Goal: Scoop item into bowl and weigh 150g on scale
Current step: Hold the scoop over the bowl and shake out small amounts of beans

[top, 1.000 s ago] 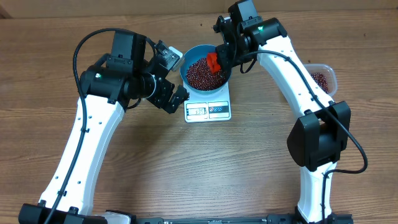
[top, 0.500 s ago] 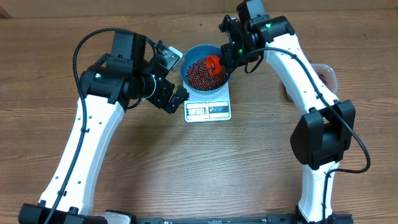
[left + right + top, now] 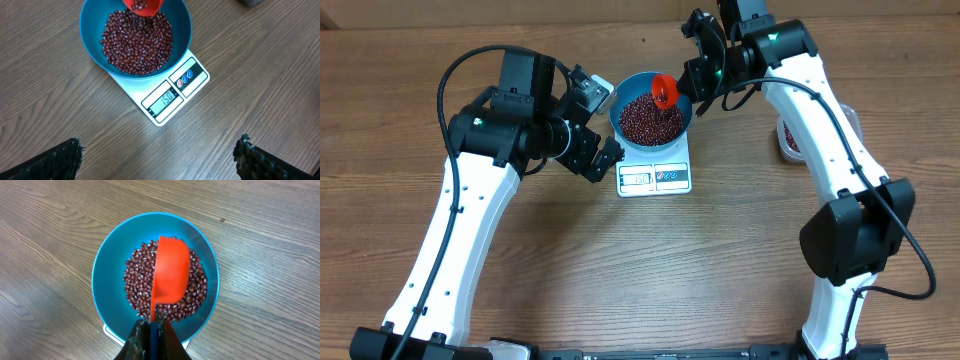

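The bright blue bowl [image 3: 628, 93] stands on the white scale [image 3: 655, 176], with a heap of red-brown beans [image 3: 648, 118] inside. In the left wrist view the scale [image 3: 172, 95] shows a lit display below the bowl [image 3: 92, 47]. My right gripper [image 3: 152, 327] is shut on the handle of an orange scoop [image 3: 171, 272]. The scoop is tilted over the beans [image 3: 137, 285] with its smooth back facing the right wrist camera. Seen from above, the scoop [image 3: 666, 90] hangs over the bowl's far right rim. My left gripper [image 3: 157, 160] is open and holds nothing, over bare wood left of the scale.
A clear plastic tub [image 3: 790, 138] with more beans sits at the right, partly hidden under my right arm. Bare wooden table [image 3: 650, 260] lies in front of the scale.
My right gripper has drawn the scoop from the bowl's right side toward its far rim and lifted it. The right arm now crosses over the tub. The left arm has not moved.
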You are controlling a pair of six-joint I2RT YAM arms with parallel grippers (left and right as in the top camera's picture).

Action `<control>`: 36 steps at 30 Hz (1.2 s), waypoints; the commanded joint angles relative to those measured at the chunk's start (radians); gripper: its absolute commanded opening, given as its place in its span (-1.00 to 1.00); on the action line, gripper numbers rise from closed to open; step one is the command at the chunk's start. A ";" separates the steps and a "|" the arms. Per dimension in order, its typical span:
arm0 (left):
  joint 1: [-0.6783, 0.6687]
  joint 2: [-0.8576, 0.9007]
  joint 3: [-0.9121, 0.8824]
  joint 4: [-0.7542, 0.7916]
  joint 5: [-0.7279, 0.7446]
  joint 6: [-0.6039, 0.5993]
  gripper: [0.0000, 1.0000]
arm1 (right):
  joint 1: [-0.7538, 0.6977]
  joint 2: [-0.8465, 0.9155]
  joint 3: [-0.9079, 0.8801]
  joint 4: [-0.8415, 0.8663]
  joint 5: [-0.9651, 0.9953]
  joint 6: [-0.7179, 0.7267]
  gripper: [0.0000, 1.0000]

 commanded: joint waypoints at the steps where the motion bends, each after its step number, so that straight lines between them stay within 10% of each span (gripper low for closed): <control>1: 0.004 -0.021 -0.005 -0.003 -0.004 0.019 0.99 | -0.002 -0.050 0.027 -0.002 -0.008 0.003 -0.93; 36: 0.004 -0.021 -0.005 -0.003 -0.004 0.019 0.99 | 0.076 -0.086 0.027 -0.016 0.194 -0.005 -0.93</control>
